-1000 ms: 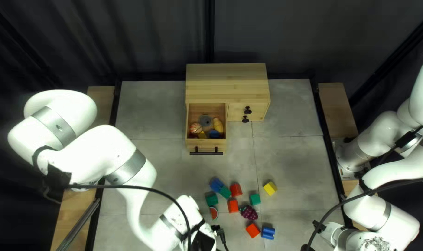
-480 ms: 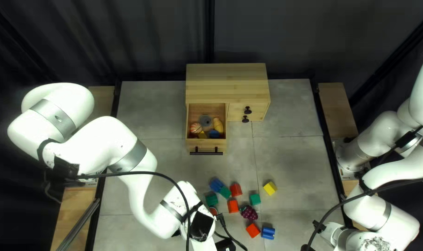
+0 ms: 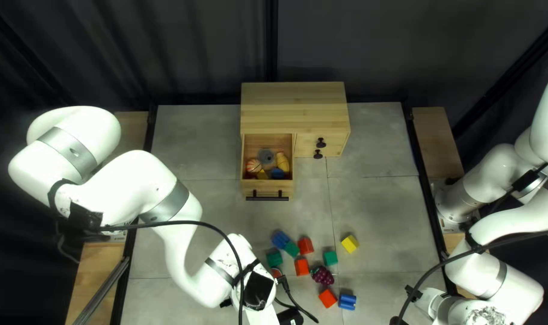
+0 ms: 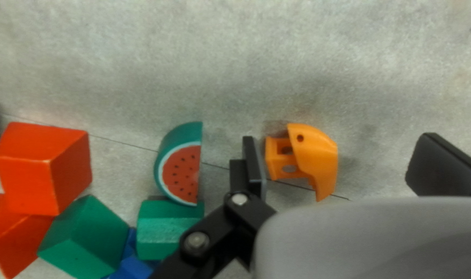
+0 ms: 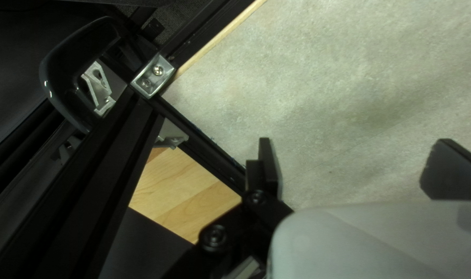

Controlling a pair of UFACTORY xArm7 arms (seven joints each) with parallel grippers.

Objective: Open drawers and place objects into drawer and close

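Left wrist view: left arm's fingers (image 4: 253,168) are seen released, spread wide. Orange piece (image 4: 326,160) is framed between them on the tabletop (image 4: 142,62); contact with either finger can't be told. Just outside one finger, watermelon slice (image 4: 181,173) is laid, green block (image 4: 168,230) just beside it. Farther out on that same side: green cube (image 4: 85,237), then red cube (image 4: 28,181)

Right wrist view: right arm's fingers (image 5: 267,168) also released, wide apart, tabletop framed between. One finger is flanked by black rail (image 5: 209,150), wood board (image 5: 184,191) seen past it

Top left view: beyond the left fingers' near blocks, blue block (image 3: 280,239) and yellow block (image 3: 350,244) are spread out. Farther from those fingers, drawer (image 3: 268,191) is pulled open, loaded with striped ball (image 3: 253,165), gray ring (image 3: 266,156), yellow piece (image 3: 282,161) and blue piece (image 3: 277,174). Farthest: cabinet (image 3: 293,108), black knobs (image 3: 320,142) fitted beside the open drawer
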